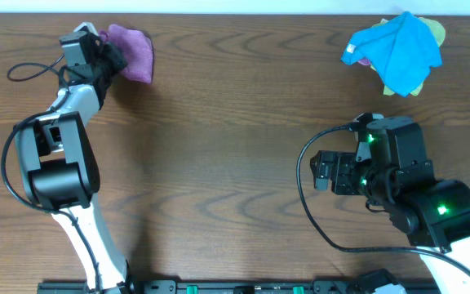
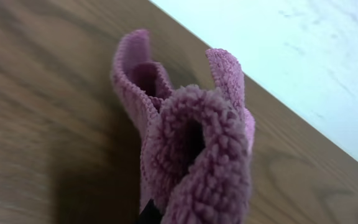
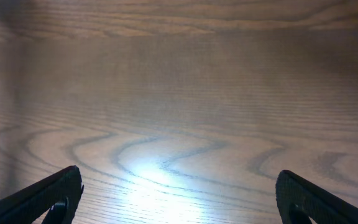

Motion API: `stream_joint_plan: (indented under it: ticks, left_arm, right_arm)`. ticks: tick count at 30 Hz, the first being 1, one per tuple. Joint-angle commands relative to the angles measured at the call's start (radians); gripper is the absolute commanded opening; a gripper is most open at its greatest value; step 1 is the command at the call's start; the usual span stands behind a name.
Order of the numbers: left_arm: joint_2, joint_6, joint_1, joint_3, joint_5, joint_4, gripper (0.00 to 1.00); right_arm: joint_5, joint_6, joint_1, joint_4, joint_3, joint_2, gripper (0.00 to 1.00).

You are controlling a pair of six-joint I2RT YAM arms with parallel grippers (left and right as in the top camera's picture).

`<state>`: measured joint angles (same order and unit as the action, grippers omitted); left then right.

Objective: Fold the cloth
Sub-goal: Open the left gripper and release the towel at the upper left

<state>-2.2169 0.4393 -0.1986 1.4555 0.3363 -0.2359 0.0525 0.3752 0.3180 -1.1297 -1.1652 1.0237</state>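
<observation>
The purple fuzzy cloth (image 1: 133, 51) is bunched at the far left of the table, near its back edge. My left gripper (image 1: 108, 57) is shut on the cloth's left side. In the left wrist view the cloth (image 2: 191, 143) hangs crumpled right in front of the camera and hides the fingers. My right gripper (image 1: 323, 173) is open and empty at the right front. Its two fingertips show in the right wrist view (image 3: 179, 193) over bare wood.
A bright blue cloth (image 1: 398, 51) lies on a yellow-green cloth (image 1: 436, 31) at the back right. The table's back edge (image 2: 278, 99) runs just behind the purple cloth. Black cables loop beside both arms.
</observation>
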Motion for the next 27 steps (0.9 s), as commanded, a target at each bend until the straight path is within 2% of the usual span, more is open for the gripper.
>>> stream_joint_plan:
  ticks: [1,3,4,5,6,10,11,16,21,27]
  left_arm:
    - [-0.019,-0.025,-0.022,0.022,-0.008,0.009,0.08]
    - [-0.019,-0.025,-0.031,0.022,-0.013,0.027,0.23]
    - [-0.019,-0.025,-0.033,0.022,-0.025,0.039,0.37]
    - [-0.019,-0.026,-0.036,0.022,-0.037,0.049,0.46]
    - [-0.019,-0.026,-0.039,0.022,-0.042,0.056,0.62]
    - [-0.019,-0.037,-0.054,0.022,-0.040,0.063,0.98]
    - [-0.018,-0.036,-0.058,0.022,-0.035,0.066,0.95]
    - [0.031,-0.036,-0.089,0.022,0.005,0.141,0.95]
    - [0.165,-0.064,-0.108,0.022,0.004,0.322,0.95]
    - [0.330,-0.117,-0.102,0.022,0.004,0.528,0.95]
  right_arm:
    - [0.005,0.013,-0.003,0.000,-0.011,-0.002,0.99]
    - [0.005,0.013,-0.003,0.000,-0.011,-0.002,0.99]
    - [0.005,0.013,-0.003,0.000,-0.011,-0.002,0.99]
    - [0.007,0.013,-0.003,0.000,-0.011,-0.002,0.99]
    - [0.008,0.013,-0.003,-0.001,-0.011,-0.002,0.99]
    - [0.008,0.012,-0.003,-0.005,-0.011,-0.002,0.99]
    - [0.008,0.007,-0.003,-0.007,-0.011,-0.002,0.99]
    - [0.008,-0.065,-0.003,-0.004,-0.011,-0.005,0.99]
    - [0.006,-0.153,-0.013,0.035,-0.011,-0.028,0.99]
    - [0.014,-0.280,-0.121,0.046,-0.011,-0.048,0.99]
